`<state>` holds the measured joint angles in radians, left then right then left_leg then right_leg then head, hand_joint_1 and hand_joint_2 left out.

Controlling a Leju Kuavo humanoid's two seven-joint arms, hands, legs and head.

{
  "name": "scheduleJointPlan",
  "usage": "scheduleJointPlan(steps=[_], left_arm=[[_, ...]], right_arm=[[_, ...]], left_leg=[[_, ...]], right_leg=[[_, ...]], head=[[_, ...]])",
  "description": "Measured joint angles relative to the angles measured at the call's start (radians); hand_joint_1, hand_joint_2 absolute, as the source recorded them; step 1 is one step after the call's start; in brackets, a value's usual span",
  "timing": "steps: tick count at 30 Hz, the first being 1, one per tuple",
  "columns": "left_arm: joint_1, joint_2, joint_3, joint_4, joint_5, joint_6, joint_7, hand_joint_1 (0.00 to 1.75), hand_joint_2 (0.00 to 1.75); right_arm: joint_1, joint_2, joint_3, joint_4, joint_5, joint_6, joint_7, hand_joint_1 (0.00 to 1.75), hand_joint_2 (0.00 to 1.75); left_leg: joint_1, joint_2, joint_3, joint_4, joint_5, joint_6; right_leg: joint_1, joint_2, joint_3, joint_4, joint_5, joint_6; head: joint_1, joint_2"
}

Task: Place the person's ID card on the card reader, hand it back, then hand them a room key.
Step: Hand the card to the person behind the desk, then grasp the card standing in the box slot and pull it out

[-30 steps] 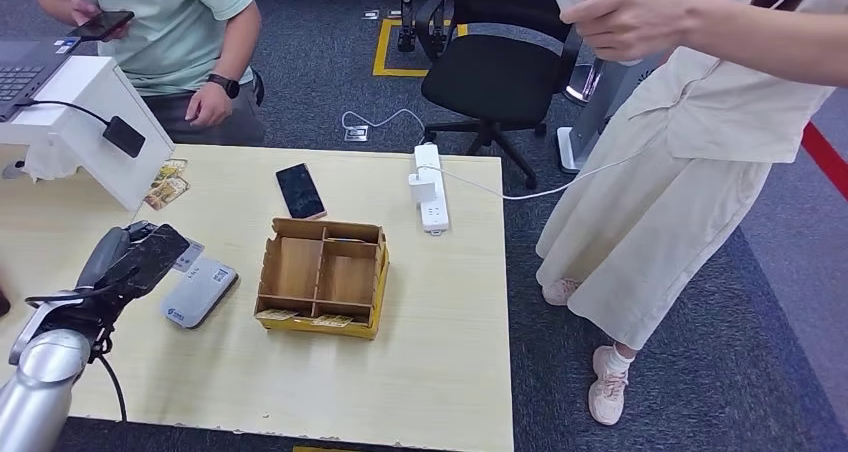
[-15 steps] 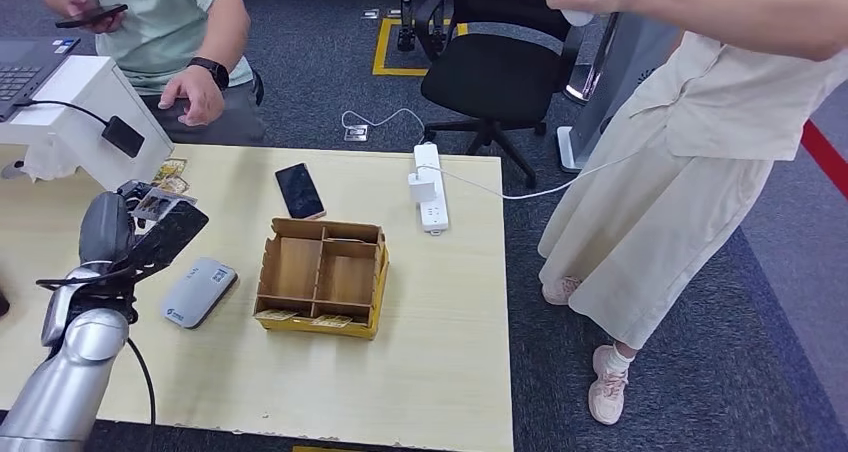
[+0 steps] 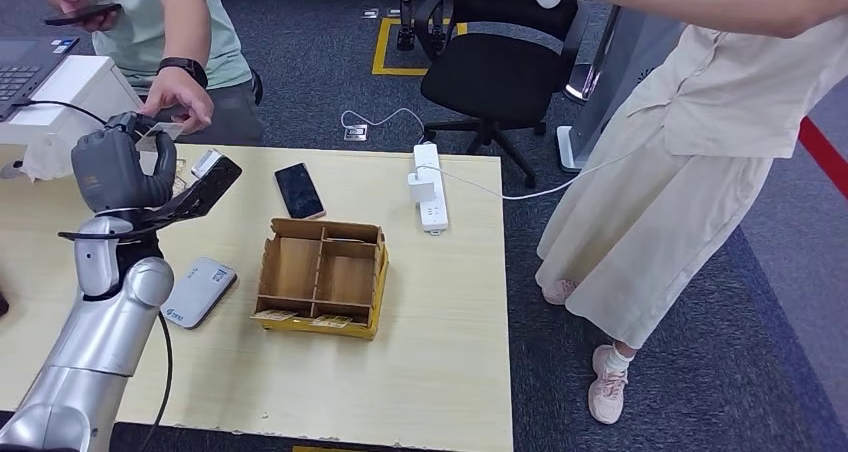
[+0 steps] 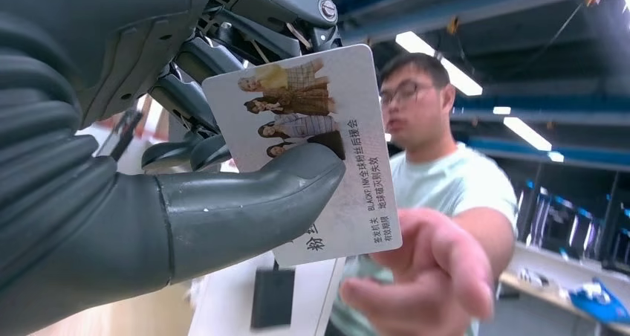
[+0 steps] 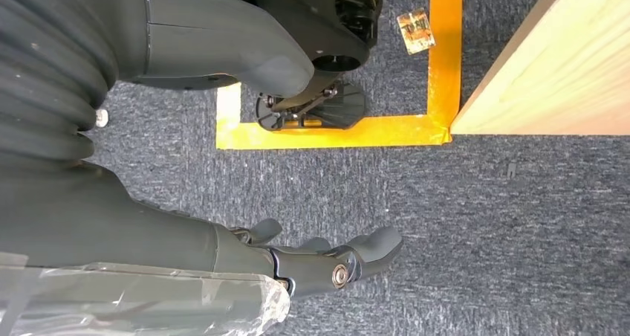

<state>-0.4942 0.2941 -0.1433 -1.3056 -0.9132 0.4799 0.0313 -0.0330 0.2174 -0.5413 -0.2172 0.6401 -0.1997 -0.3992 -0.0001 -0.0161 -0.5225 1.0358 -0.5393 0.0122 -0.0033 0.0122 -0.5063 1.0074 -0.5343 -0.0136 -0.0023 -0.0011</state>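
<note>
I am looking down from the head camera at the table (image 3: 440, 352). At about 8 o'clock from the table's middle, my left arm is reaching up and away from me. My left hand (image 3: 125, 167) is squeezing the ID card (image 4: 312, 150) between the thick thumb (image 4: 245, 210) and the dark fingers (image 4: 223, 61). In the left wrist camera the card is showing small pictures of people and some printed words. A person's hand (image 4: 427, 276) is touching the card's far edge.

My right hand (image 5: 312, 258) is hanging down beside the table over grey carpet. Its fingers are loose and apart, and it is holding nothing.

On the table, just beside my left arm, the grey card reader (image 3: 198, 291) is lying flat. Near it, at the table's middle, a brown box with compartments (image 3: 323, 277) is sitting. A few cards are lying along its near side. At 12 o'clock from the box a black phone (image 3: 300, 190) is lying flat. At 2 o'clock a white power strip (image 3: 429, 187) is resting by the far edge.

Past the table at 11 o'clock, a person in a pale green shirt (image 3: 150, 32) is sitting and reaching a hand (image 3: 178, 94) toward my left hand. At 3 o'clock another person in light beige clothes (image 3: 690, 162) is standing beside the table. A black chair (image 3: 495, 72) is standing far off at 1 o'clock.
</note>
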Motion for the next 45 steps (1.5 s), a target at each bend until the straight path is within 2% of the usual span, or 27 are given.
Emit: scheduleJointPlan(steps=[7, 24, 25, 28, 29, 45], left_arm=[[-0.049, -0.008, -0.007, 0.065, -0.091, 0.075, 0.001, 1.75, 1.75], [-0.078, -0.029, -0.007, 0.145, -0.104, 0.075, 0.013, 1.75, 1.75], [-0.078, -0.03, -0.007, 0.148, -0.102, 0.074, 0.013, 1.68, 1.75], [-0.078, -0.032, -0.007, 0.152, -0.09, 0.073, 0.012, 0.37, 1.75], [-0.078, -0.033, -0.007, 0.153, -0.084, 0.072, 0.011, 0.0, 1.75], [-0.077, -0.025, -0.007, 0.157, -0.039, 0.079, -0.003, 0.0, 1.75]], right_arm=[[0.0, 0.007, 0.0, 0.002, 0.0, -0.007, 0.001, 0.0, 1.75], [0.0, 0.009, 0.0, 0.007, -0.008, -0.013, 0.001, 0.0, 1.75], [0.0, 0.009, 0.0, 0.007, -0.008, -0.013, 0.001, 0.0, 1.75], [0.0, 0.009, 0.0, 0.008, -0.01, -0.013, 0.001, 0.0, 1.75], [0.001, 0.009, 0.0, 0.008, -0.011, -0.013, 0.001, 0.0, 1.75], [0.001, 0.009, -0.006, 0.008, -0.018, -0.022, 0.0, 0.0, 1.75]], left_leg=[[0.0, 0.0, 0.002, 0.0, 0.0, 0.0], [0.0, 0.002, 0.004, 0.0, 0.001, -0.001], [0.0, 0.002, 0.004, 0.0, 0.001, -0.001], [0.0, 0.002, 0.004, 0.0, 0.001, -0.001], [0.0, 0.002, 0.004, 0.0, 0.001, -0.001], [0.0, 0.001, 0.003, 0.0, 0.001, -0.001]], right_leg=[[0.0, 0.0, 0.0, 0.0, 0.0, 0.0], [0.0, 0.002, -0.002, 0.0, 0.002, 0.0], [0.0, 0.002, -0.003, 0.0, 0.002, 0.0], [0.0, 0.002, -0.003, 0.0, 0.002, 0.0], [0.0, 0.002, -0.003, 0.0, 0.002, 0.0], [0.0, 0.002, -0.003, 0.001, 0.002, 0.0]], head=[[0.0, 0.0], [0.0, 0.0], [0.0, 0.0], [0.0, 0.0], [0.0, 0.0], [0.0, 0.0]])
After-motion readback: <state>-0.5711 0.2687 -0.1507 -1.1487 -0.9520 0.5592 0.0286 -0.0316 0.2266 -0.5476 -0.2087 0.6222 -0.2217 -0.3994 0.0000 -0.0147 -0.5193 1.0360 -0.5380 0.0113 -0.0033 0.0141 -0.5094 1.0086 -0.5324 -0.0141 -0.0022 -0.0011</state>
